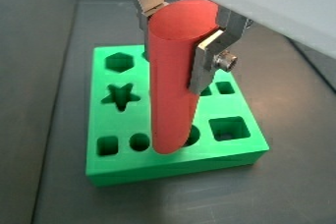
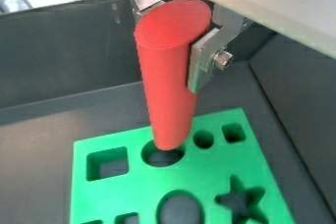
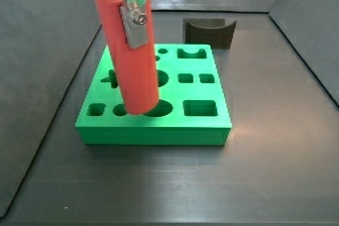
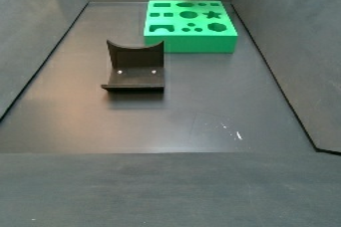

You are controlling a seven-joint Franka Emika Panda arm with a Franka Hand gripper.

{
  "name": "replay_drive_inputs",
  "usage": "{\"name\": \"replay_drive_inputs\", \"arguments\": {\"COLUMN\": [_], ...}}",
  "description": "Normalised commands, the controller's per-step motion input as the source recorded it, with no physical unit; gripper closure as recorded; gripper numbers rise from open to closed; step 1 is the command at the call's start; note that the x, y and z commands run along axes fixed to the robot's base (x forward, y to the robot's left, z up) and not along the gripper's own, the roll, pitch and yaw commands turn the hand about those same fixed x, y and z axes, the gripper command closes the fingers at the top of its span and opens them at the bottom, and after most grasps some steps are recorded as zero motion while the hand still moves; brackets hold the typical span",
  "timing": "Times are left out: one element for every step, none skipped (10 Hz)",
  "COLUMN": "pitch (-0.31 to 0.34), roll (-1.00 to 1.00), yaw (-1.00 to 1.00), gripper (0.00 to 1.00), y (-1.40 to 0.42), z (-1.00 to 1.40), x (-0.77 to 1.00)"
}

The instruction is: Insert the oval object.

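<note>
Between the claw's (image 1: pixel 180 31) closed silver fingers, one smooth red-orange oval peg (image 1: pixel 175 81) is gripped above one green holed block (image 1: pixel 237 95); one dark notched fixture (image 4: pixel 134 70) is seen only in both side views.

End effector (image 1: pixel 182 33) upright, silver fingers (image 1: pixel 209 59) clamped on a red peg's (image 1: pixel 179 81) upper end

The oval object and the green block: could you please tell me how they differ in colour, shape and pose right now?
The oval object is red-orange; the green block is bright green. The oval object is a long, smooth peg standing upright, while the green block is a flat slab lying on the floor. The oval object is clamped near its top in the tool, its lower end at a hole; the green block is ungripped and pierced by cut-outs. Both look smooth and matte.
</note>
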Motion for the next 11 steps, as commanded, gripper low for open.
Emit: {"name": "replay_drive_inputs", "arguments": {"pitch": [0.0,0.0,0.0,0.0,0.0,0.073,0.243,0.324,0.339,0.333,0.36], "roll": [0.33,0.29,0.15,0.01,0.01,0.01,0.01,0.0,-0.02,-0.12,-0.22], "yaw": [-0.67,-0.66,-0.68,-0.69,-0.68,-0.23,-0.34,-0.49,-0.54,-0.49,-0.5], "gripper": [1.0,1.0,1.0,1.0,1.0,1.0,1.0,1.0,1.0,1.0,1.0], "y": [0.0,0.0,-0.03,-0.04,-0.02,0.0,0.0,0.0,0.0,0.0,0.03], "z": [0.0,0.0,-0.19,-0.18,-0.16,-0.12,-0.13,-0.1,-0.14,-0.18,-0.24], "x": [0.08,0.21,0.37,0.38,0.37,0.0,0.16,0.18,0.15,0.1,0.03]}}
